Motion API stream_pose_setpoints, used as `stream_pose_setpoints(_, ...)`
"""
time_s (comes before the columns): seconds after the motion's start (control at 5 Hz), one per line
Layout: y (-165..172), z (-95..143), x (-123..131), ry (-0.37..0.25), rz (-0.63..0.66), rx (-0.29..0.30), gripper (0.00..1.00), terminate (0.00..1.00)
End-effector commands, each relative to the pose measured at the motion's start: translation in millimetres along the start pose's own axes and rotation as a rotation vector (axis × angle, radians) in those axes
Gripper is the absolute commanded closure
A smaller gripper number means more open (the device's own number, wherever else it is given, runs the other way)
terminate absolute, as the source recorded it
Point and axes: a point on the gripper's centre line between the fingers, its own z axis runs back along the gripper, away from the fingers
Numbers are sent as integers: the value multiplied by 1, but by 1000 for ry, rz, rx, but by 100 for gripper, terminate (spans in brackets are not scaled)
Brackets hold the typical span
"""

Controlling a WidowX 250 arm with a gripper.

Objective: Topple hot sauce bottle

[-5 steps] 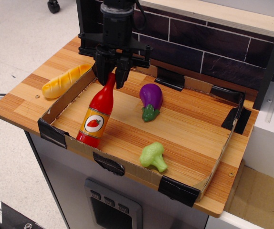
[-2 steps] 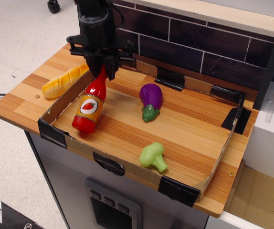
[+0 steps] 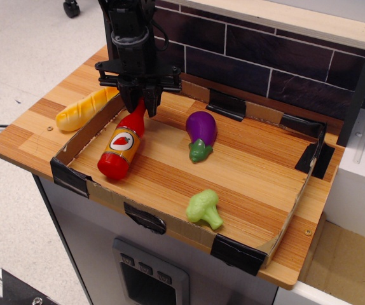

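One hot sauce bottle lies nearly flat, neck clamped in the tool. Right of it: one eggplant, one broccoli (one bread loaf left).

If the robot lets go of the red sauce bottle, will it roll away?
The hot sauce bottle looks round and glossy, so it would probably roll a bit. The cardboard wall beside it should stop it. It already lies nearly flat, neck at the gripper, so it would hardly drop.

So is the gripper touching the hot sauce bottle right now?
Touching. The camera view shows the gripper with its fingers closed around the neck of the hot sauce bottle, which lies tilted inside the cardboard tray.
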Motion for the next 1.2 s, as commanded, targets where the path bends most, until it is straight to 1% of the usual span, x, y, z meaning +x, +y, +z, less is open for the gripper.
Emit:
stream_pose_setpoints(0.0, 5, 25, 23, -27, 115, 66, 0, 0)
stream_pose_setpoints(0.2, 7, 37, 23, -9, 109, 124, 0, 0)
stream_pose_setpoints(0.4, 11, 59, 20, -6, 115, 130, 0, 0)
stream_pose_setpoints(0.6, 12, 77, 16, -19, 113, 111, 0, 0)
stream_pose_setpoints(1.0, 12, 77, 16, -19, 113, 111, 0, 0)
